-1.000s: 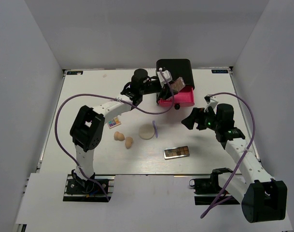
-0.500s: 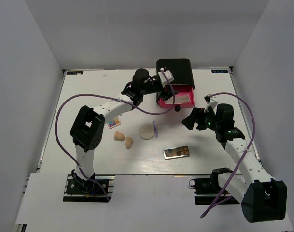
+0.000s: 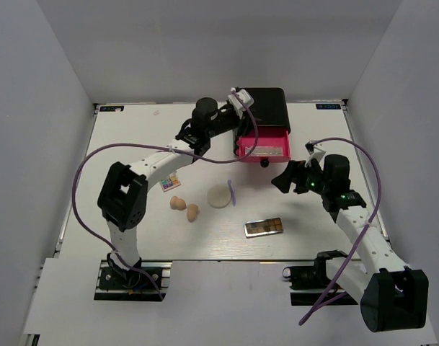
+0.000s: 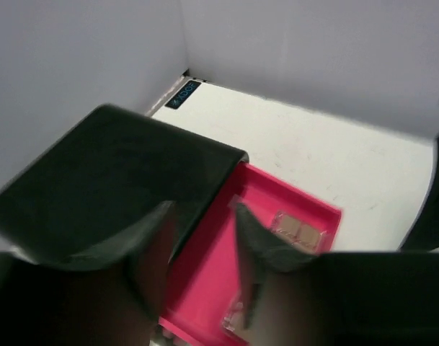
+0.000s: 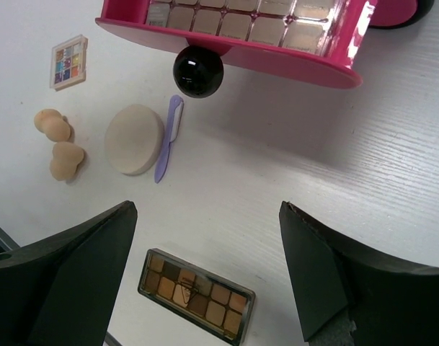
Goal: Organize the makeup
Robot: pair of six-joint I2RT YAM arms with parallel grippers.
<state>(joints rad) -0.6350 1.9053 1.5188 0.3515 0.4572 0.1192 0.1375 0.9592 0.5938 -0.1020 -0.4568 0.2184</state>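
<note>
One slim brown palette (image 3: 264, 149) lies inside the open pink drawer (image 3: 279, 156) of the black box (image 3: 262, 104); it also shows in the left wrist view (image 4: 298, 229) and the right wrist view (image 5: 241, 18). My left gripper (image 3: 238, 101) is open and empty, above the box's left side and the drawer's back (image 4: 201, 238). My right gripper (image 3: 286, 177) is open and empty, right of the drawer, above the table (image 5: 206, 209). On the table lie the second brown palette (image 3: 264, 227) (image 5: 197, 295), the round cream puff (image 3: 219, 196), the purple stick (image 3: 232, 192), two peach sponges (image 3: 177, 203) (image 3: 192, 212) and the tiny colourful palette (image 3: 171, 180).
The drawer's black round knob (image 3: 263, 161) (image 5: 197, 71) sticks out toward the table's middle. Grey walls enclose the table on three sides. The left arm's purple cable loops over the left half of the table.
My left gripper held the brown palette over the drawer, let it go into the drawer, and has pulled back and up toward the box's left side. The right arm has not moved.
</note>
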